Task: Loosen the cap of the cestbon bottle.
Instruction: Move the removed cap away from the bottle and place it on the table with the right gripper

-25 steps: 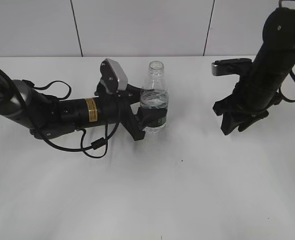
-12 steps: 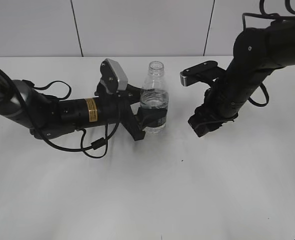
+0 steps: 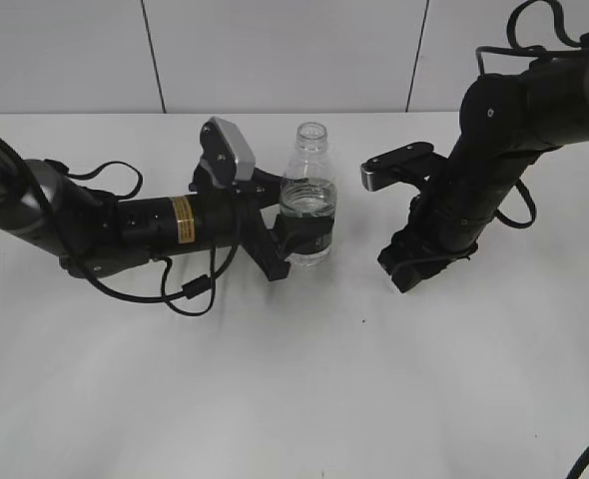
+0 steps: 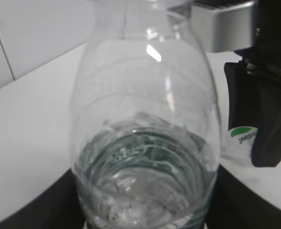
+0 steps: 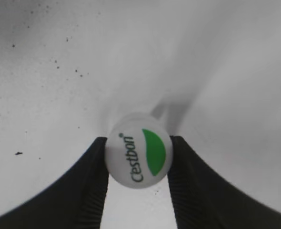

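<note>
The cestbon bottle [image 3: 309, 195] stands upright on the white table, its neck open with no cap on it. My left gripper [image 3: 307, 239] is shut on its dark green label band. In the left wrist view the bottle [image 4: 145, 143] fills the frame with water in its lower part. My right gripper [image 3: 414, 269] is low over the table to the right of the bottle and apart from it. It is shut on the cap [image 5: 138, 150], white with a green patch and the Cestbon name, held between both fingers close above the table. The cap also shows in the left wrist view [image 4: 240, 140].
The white table [image 3: 324, 379] runs to a white panelled wall [image 3: 275, 50] behind. The left arm [image 3: 125, 225] lies low across the table's left with a loose black cable [image 3: 190, 294]. The right arm [image 3: 504, 140] comes down from the upper right.
My right gripper has moved left towards the bottle and dropped lower to the table. The left arm and the bottle have not moved.
</note>
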`<state>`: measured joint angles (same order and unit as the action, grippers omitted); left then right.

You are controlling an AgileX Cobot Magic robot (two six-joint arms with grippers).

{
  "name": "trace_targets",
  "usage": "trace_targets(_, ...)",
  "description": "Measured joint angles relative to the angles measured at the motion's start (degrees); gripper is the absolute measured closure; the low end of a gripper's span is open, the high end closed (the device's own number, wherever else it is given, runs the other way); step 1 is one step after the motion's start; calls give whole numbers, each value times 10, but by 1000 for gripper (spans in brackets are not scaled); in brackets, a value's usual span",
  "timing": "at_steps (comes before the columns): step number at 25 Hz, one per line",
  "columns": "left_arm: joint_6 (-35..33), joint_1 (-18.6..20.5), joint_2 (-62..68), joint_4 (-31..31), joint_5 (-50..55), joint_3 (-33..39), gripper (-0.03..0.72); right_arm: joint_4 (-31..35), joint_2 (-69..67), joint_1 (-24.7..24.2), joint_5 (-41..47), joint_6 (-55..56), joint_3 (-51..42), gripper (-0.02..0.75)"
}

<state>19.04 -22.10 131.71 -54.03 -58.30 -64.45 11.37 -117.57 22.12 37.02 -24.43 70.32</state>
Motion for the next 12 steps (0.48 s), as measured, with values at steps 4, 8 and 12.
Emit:
trace_targets(4, 0, 0, 0, 0, 0, 0, 273, 2, 0, 0, 7, 0, 0, 419)
trace_targets(8, 0, 0, 0, 0, 0, 0, 273, 3, 0, 0, 10, 0, 0, 242)
trace_targets(12, 0, 0, 0, 0, 0, 0, 273, 3, 0, 0, 11, 0, 0, 127)
